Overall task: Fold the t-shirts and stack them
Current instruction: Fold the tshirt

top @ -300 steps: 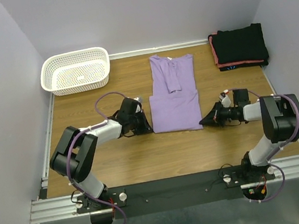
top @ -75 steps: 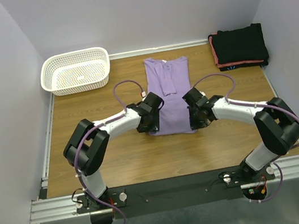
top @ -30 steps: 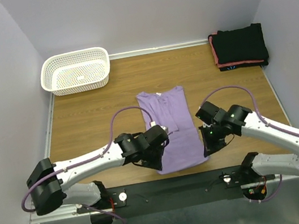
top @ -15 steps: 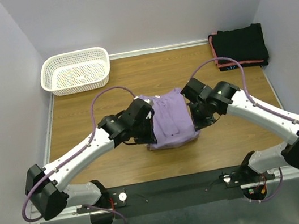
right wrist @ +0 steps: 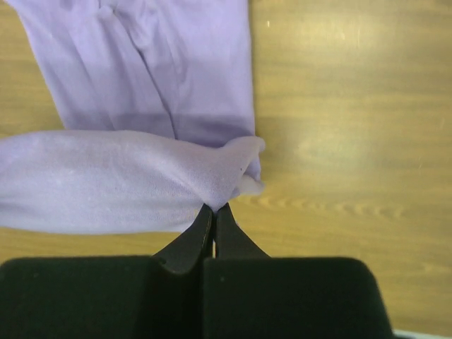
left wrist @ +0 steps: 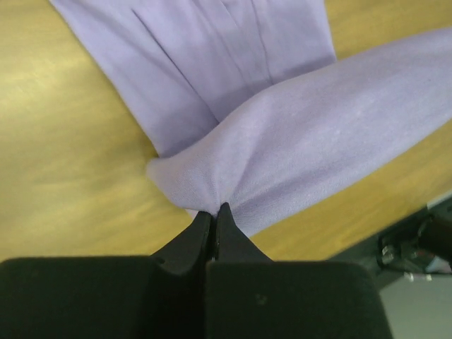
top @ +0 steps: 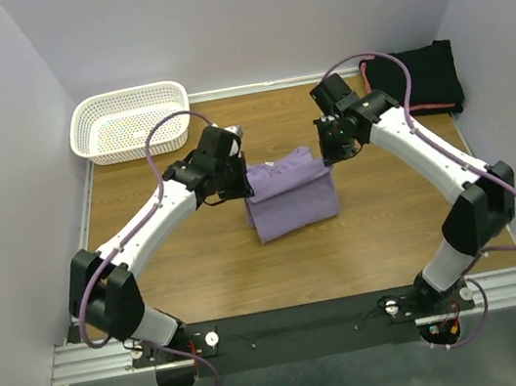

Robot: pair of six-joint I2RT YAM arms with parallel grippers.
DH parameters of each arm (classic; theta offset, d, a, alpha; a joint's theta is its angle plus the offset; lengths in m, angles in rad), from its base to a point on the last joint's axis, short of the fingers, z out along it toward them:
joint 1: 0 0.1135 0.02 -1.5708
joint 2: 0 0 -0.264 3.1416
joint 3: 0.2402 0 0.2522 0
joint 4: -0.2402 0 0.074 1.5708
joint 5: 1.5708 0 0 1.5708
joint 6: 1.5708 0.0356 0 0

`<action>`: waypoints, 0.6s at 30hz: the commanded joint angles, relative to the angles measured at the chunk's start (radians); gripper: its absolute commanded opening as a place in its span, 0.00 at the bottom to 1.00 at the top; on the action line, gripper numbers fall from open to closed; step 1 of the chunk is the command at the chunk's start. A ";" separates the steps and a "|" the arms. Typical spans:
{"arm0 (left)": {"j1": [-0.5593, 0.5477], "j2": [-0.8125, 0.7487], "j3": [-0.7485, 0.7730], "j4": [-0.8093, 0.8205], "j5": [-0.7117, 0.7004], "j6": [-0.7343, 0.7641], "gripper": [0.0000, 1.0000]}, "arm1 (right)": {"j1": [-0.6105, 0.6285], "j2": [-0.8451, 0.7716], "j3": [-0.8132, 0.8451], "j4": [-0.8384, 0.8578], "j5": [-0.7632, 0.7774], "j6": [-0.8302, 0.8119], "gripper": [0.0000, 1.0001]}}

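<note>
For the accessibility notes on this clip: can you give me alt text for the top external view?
The left gripper and right gripper each pinch a corner of the lavender t-shirt, holding its doubled-over edge above the rest of it on the wooden table. A white mesh basket sits far left; folded black shirts are stacked far right.

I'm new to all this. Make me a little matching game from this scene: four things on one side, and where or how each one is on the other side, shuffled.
Things
1. white basket
2. lavender shirt
3. black shirts
4. left hand

Place or state
A. stacked in the far right corner
B. shut on a bunch of purple cloth
C. in the far left corner of the table
D. doubled over mid-table, gripped at both sides

Pairs: 1-C, 2-D, 3-A, 4-B
</note>
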 commanded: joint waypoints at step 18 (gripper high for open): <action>0.226 0.429 0.054 0.351 0.052 0.113 0.00 | -0.131 0.458 0.135 0.426 -0.020 -0.214 0.01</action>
